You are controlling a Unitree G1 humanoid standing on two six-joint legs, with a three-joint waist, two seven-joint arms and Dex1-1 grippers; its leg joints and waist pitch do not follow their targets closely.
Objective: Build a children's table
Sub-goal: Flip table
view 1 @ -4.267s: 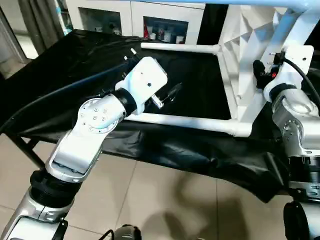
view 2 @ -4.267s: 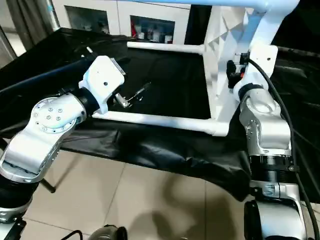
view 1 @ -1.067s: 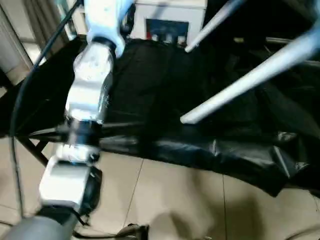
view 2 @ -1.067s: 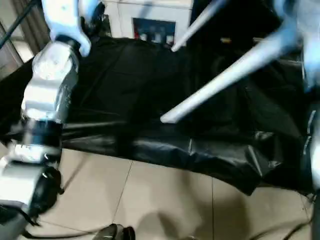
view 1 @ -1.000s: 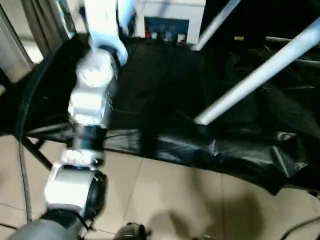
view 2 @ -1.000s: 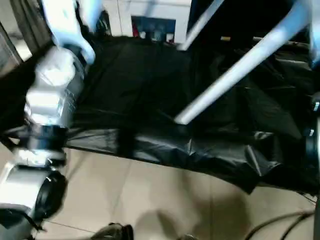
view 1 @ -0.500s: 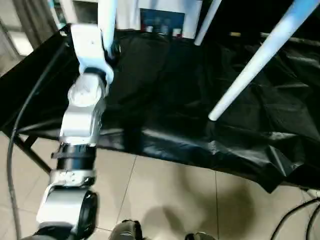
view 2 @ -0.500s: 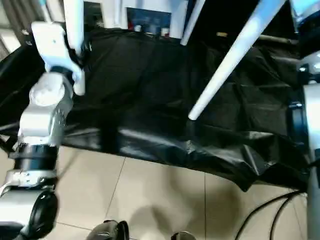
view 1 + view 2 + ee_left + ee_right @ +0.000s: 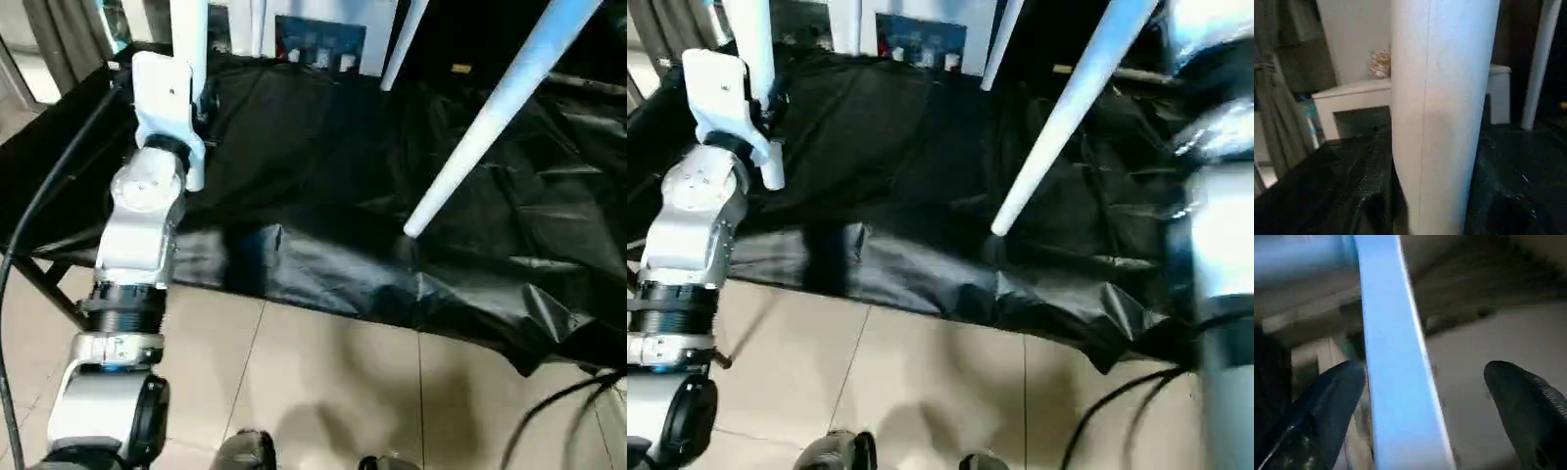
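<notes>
From your head views, the table has been swung upright since a few seconds ago: one leg (image 9: 490, 113) slants down, its foot just over the black-draped desk (image 9: 323, 147), another stands by your left arm, and the top is cut off above. In the left wrist view that leg (image 9: 1442, 117) sits right before the camera; I cannot tell the left gripper's state. In the right wrist view, the right gripper (image 9: 1422, 396) is spread wide around a white edge, likely just released.
</notes>
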